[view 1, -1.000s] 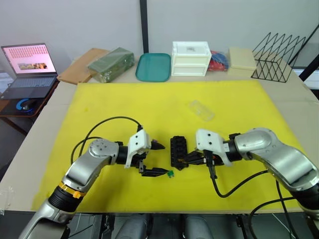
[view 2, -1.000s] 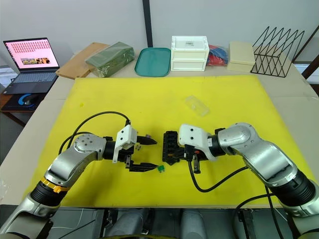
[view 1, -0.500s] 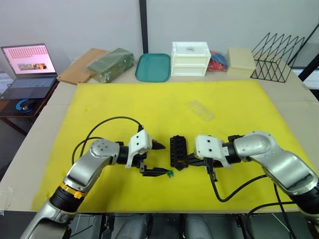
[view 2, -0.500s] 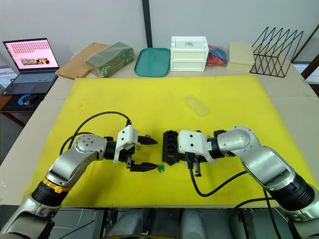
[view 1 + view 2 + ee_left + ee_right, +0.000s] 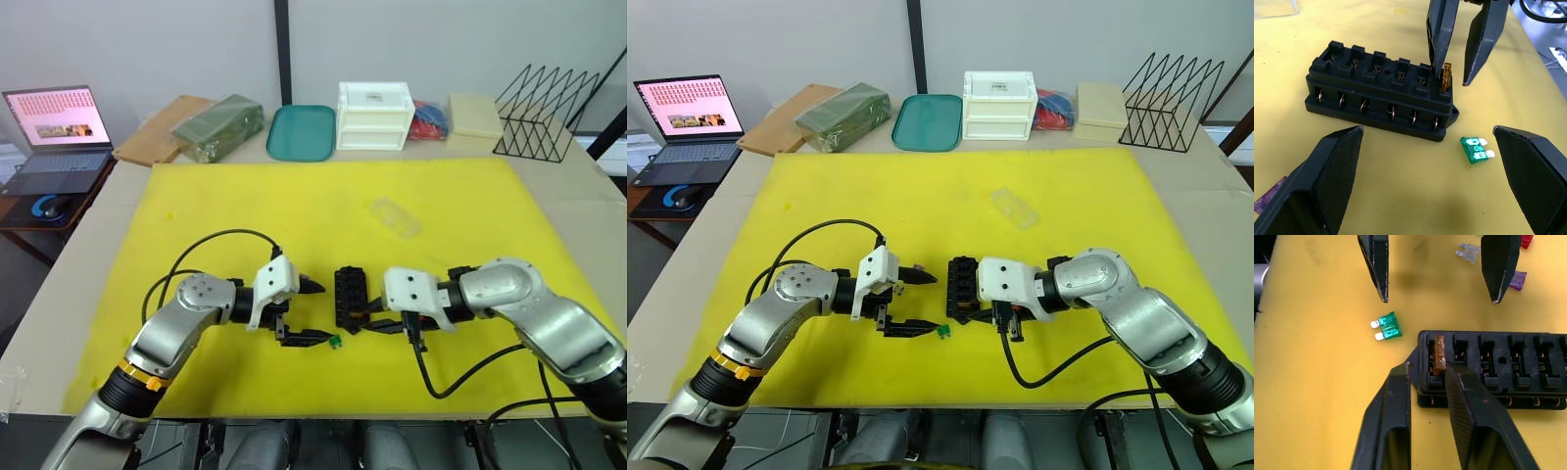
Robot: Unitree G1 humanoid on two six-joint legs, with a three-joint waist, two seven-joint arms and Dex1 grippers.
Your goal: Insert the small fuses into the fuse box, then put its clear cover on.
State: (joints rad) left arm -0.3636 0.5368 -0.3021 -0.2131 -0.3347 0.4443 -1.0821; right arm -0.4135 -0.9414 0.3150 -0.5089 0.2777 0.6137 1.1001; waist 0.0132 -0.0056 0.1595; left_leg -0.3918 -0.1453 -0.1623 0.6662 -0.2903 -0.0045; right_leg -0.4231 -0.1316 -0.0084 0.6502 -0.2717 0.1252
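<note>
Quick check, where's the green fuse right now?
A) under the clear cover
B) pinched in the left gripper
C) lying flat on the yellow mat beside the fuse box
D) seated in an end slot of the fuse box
C: the green fuse lies flat on the yellow mat, just off the end of the fuse box, between the open fingers of the left gripper and untouched by them.

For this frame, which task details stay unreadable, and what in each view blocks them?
- Whether the amber fuse is fully seated in the fuse box: right gripper fingers stand at its slot in both wrist views.
- Purple fuse: cut off by the left wrist view's edge and a left gripper finger.
- Red fuse: cut by the right wrist view's edge.
- Clear cover: too small in head views to tell which face is up.
</note>
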